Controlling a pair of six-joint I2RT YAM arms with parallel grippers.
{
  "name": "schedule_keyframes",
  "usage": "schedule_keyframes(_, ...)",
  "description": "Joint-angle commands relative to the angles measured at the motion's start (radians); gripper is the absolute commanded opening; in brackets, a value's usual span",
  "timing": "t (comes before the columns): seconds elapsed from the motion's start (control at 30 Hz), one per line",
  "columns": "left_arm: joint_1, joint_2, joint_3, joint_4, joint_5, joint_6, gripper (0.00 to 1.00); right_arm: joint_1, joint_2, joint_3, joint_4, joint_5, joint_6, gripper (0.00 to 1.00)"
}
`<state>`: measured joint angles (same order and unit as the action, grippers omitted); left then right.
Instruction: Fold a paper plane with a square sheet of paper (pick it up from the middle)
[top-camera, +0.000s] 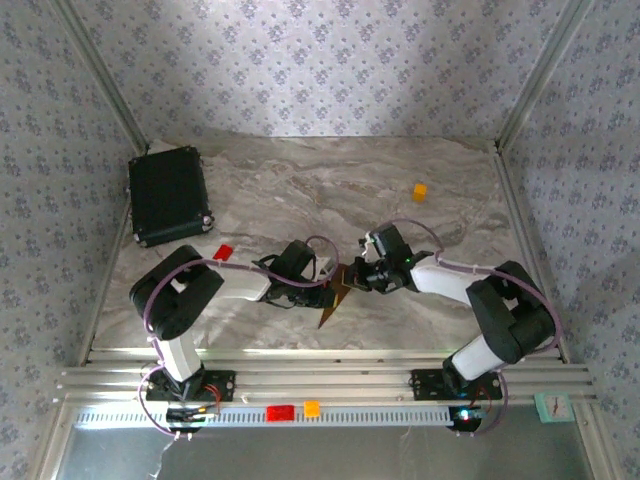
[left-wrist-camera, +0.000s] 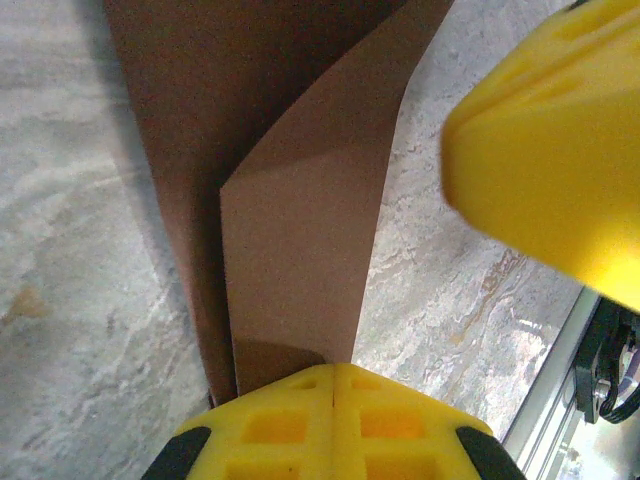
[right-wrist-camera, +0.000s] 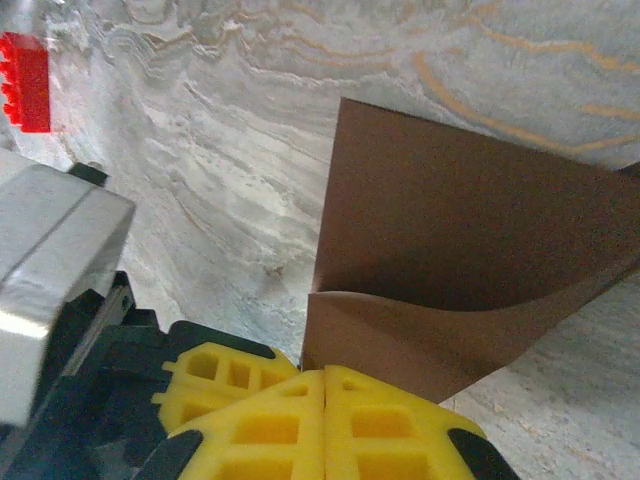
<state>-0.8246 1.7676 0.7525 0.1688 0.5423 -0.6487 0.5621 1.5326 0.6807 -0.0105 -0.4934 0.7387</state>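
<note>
Item: thin matte dark brown paper sheet (top-camera: 333, 297), partly folded, held by the left arm over the near centre of the grey marbled tabletop (top-camera: 400, 190).
Left pincer (left-wrist-camera: 333, 372): closed, clamping one paper edge from the left.
Right pincer (right-wrist-camera: 325, 385): still closing, at the opposite edge from the right, with a loose flap curling just beyond the tips.
Long axis: far to near, narrow tip toward the arm bases.
Reach: equally near for both, tips facing across the sheet. Probably calls for a crease along that axis.

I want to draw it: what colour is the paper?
Dark brown; the paper shows best in the right wrist view.
</note>
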Motion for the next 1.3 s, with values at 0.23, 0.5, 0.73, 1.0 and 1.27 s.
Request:
schedule_keyframes(0.23, 0.006, 0.025, -0.070, -0.146, -0.050, -0.011, 0.00, -0.032, -0.032, 0.011, 0.001, -0.015, -0.043, 0.05)
schedule_keyframes(0.5, 0.007, 0.030, -0.066, -0.140, -0.047, -0.015, 0.00, 0.020, 0.024, 0.018, 0.024, -0.026, -0.042, 0.03)
schedule_keyframes(0.73, 0.006, 0.032, -0.061, -0.154, -0.042, -0.003, 0.00, -0.025, 0.126, -0.012, 0.056, 0.023, -0.066, 0.03)
schedule_keyframes(1.0, 0.006, 0.038, -0.073, -0.161, -0.041, 0.004, 0.00, -0.139, 0.147, -0.009, 0.083, -0.024, -0.078, 0.02)
schedule_keyframes(1.27, 0.007, 0.043, -0.086, -0.158, -0.034, 0.009, 0.00, -0.216, 0.174, 0.017, 0.063, -0.047, -0.075, 0.03)
